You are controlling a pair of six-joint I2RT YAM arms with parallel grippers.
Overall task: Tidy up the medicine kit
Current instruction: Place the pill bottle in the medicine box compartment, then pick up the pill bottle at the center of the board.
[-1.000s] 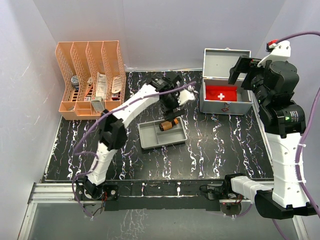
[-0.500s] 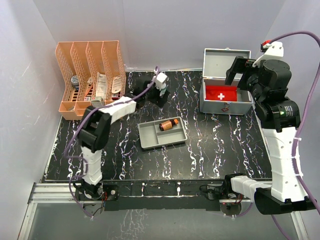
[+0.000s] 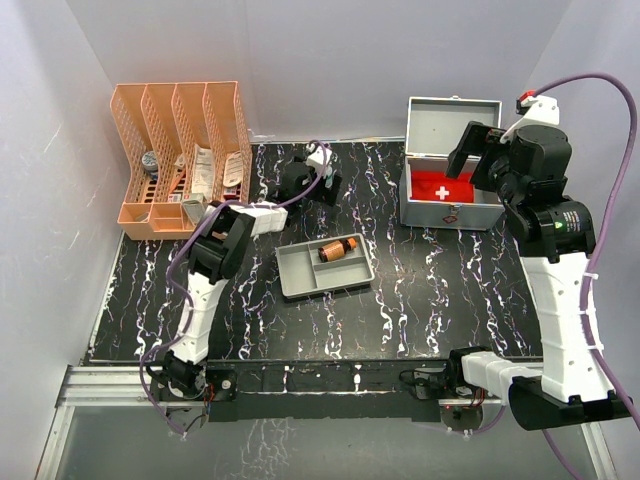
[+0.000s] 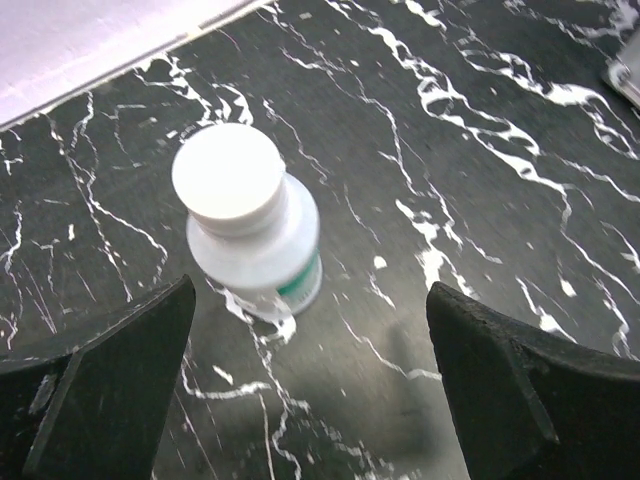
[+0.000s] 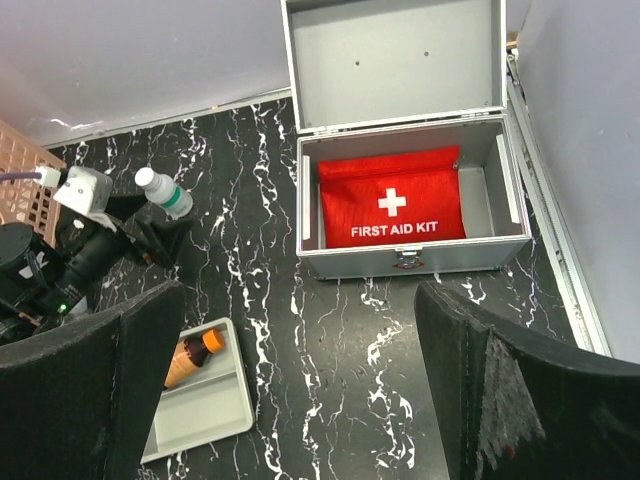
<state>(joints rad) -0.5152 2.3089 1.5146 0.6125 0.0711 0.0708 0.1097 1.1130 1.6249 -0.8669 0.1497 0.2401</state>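
Note:
A white bottle (image 4: 250,225) with a green label stands upright on the black table, just beyond my open, empty left gripper (image 4: 310,390); it also shows in the right wrist view (image 5: 163,192). The left gripper (image 3: 318,185) is at the back of the table. An amber bottle (image 3: 338,249) with an orange cap lies in the grey tray (image 3: 300,275). The open metal case (image 3: 450,215) holds a red first aid kit pouch (image 3: 443,188). My right gripper (image 3: 478,155) hangs high, open and empty, over the table in front of the case (image 5: 410,260).
An orange file organizer (image 3: 180,110) with several medicine items stands at the back left. White walls close in the table at the back and sides. The tray (image 5: 205,410) lies mid-table between the arms.
My left arm has swung from above the tray to the back of the table, down toward the white bottle. The amber bottle stays in the tray. The right arm shifted slightly.

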